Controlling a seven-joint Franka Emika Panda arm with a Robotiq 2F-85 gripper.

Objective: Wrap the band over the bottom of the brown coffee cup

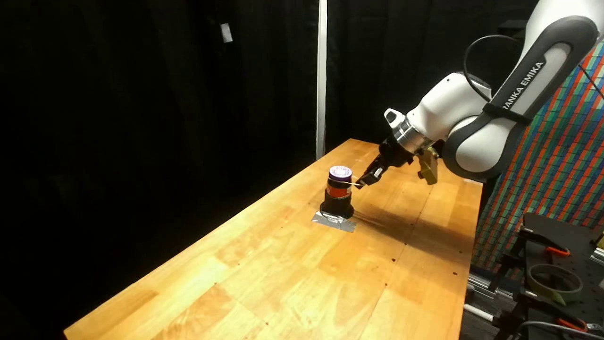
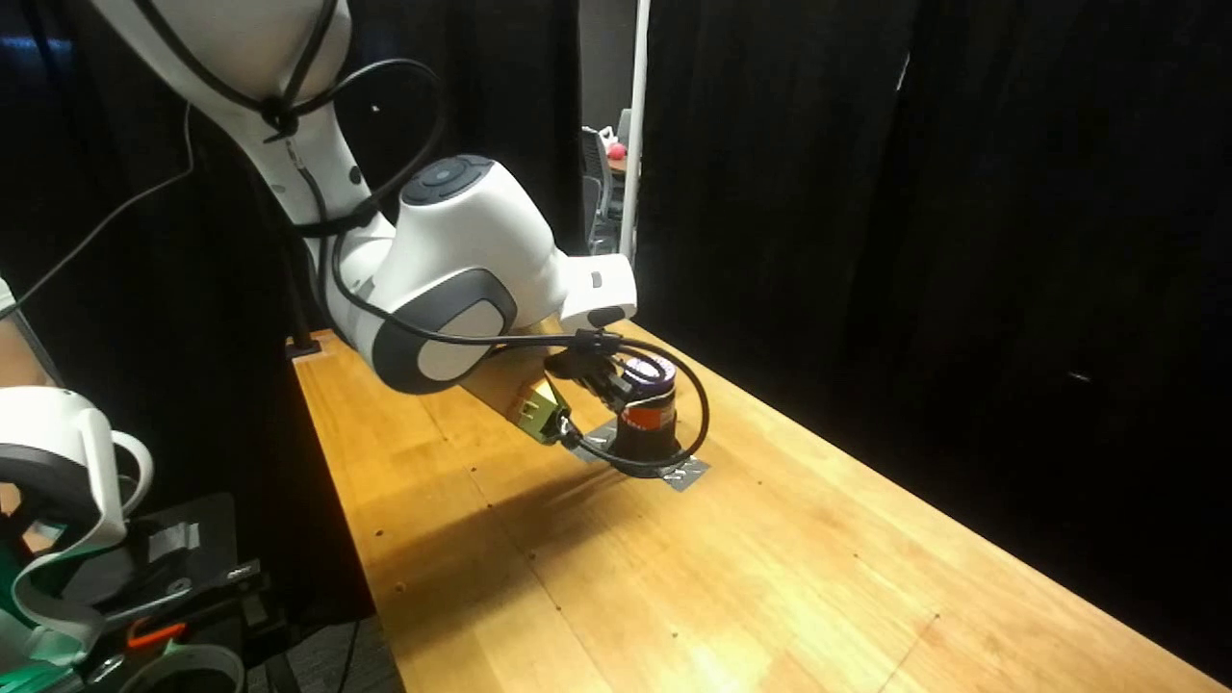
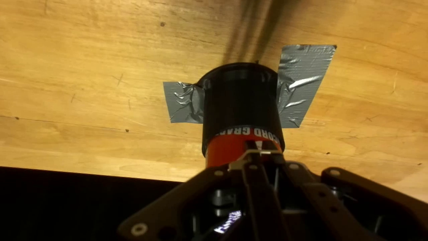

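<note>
Nearest the wrist camera, the tool (image 3: 262, 148) holds its fingers closed on a pale band (image 1: 347, 182), which loops around the orange-red labelled jar in the dark cup (image 1: 337, 201), just under the jar's purple lid. Grey tape (image 3: 306, 83) lies on the worktop (image 1: 264, 264) beside the upright cup's base.

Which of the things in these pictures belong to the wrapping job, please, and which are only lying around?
For the job:
jar in a dark container, standing upright
pale band, looped around it
gripper, apparently pinching the band

Only around:
tape roll, off to one side
orange object near it
grey tape, though perhaps anchoring the container
</note>
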